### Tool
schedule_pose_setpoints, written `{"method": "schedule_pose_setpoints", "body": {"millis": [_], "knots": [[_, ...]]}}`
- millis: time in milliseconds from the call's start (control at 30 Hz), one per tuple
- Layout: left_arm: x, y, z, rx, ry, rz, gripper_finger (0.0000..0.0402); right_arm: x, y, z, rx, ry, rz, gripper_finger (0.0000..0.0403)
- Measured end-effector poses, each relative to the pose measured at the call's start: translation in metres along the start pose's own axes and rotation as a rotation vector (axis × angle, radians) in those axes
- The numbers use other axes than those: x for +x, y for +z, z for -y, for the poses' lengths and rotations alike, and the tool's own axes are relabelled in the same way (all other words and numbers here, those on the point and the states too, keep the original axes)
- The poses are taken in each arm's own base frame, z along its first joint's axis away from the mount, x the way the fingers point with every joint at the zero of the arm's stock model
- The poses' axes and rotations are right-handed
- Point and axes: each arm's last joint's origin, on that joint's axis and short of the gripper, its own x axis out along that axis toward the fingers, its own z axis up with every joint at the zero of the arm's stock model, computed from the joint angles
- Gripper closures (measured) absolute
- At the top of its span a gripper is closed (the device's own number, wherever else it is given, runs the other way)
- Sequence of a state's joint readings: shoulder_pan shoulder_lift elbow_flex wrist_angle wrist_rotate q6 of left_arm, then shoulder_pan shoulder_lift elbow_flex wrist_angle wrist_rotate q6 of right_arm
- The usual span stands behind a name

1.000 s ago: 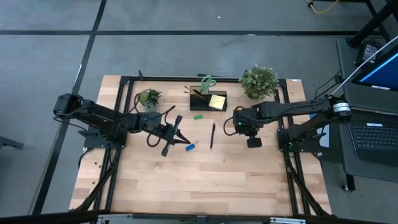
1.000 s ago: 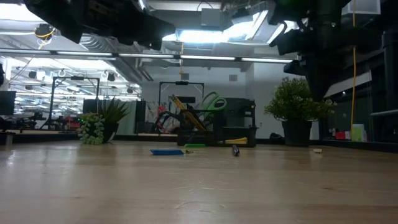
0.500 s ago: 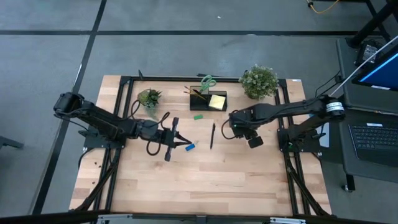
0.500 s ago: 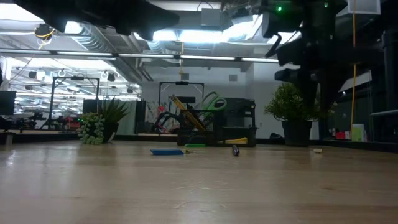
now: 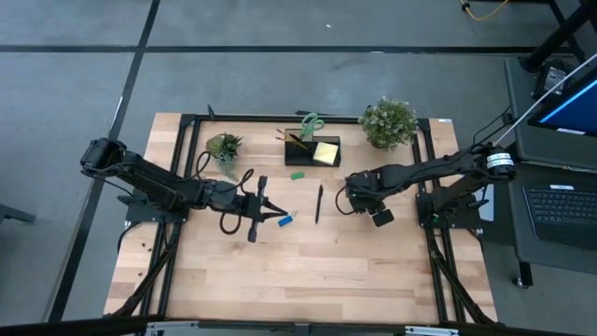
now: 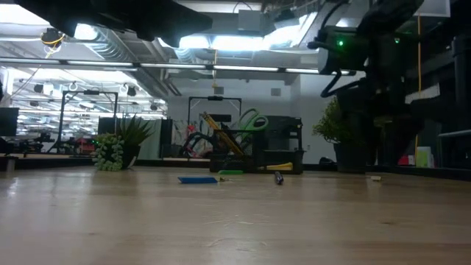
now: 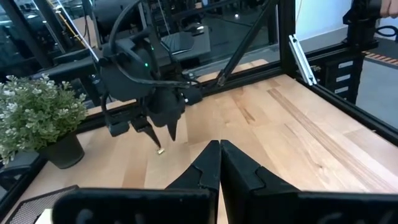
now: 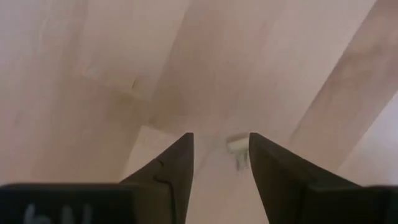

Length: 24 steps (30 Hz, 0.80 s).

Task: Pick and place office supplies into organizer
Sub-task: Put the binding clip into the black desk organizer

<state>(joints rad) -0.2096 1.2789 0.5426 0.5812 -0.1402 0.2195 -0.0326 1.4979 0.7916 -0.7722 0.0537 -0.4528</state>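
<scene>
Spanning a grey floor, the wooden table (image 5: 308, 261) carries a closed left tool (image 5: 283, 217) and slightly parted, empty right tool (image 5: 347, 207).

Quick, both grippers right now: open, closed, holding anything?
Left gripper: jaws closed, empty, near the small blue eraser.
Right gripper: jaws open, empty, straddling a tiny pale object on the wooden table.

Pale wooden worktop (image 5: 308, 271) of jointed planks, framed in black metal bars, set on a grey floor (image 5: 280, 79) crossed by dark lines. To one side, a laptop (image 5: 560, 215) on a dark bench. Beyond, seen level across the planks, a wide hall under rows of ceiling lights (image 6: 243, 43), with black frames and further benches far back.
</scene>
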Motion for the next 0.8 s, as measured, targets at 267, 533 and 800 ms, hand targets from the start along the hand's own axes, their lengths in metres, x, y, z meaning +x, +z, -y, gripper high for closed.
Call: {"method": "schedule_pose_setpoints", "body": {"millis": [267, 533, 800], "knots": [[0.000, 0.000, 0.000, 0.002, 0.000, 0.000, 0.0399, 0.004, -0.002, 0.001, -0.045, -0.011, 0.007, 0.0249], [0.000, 0.000, 0.000, 0.001, 0.000, 0.000, 0.0400, 0.005, -0.008, 0.014, -0.039, -0.023, 0.011, 0.0249], [0.000, 0.000, 0.000, 0.001, 0.000, -0.001, 0.0400, 0.012, -0.014, 0.016, -0.025, 0.002, 0.035, 0.0249]]}}
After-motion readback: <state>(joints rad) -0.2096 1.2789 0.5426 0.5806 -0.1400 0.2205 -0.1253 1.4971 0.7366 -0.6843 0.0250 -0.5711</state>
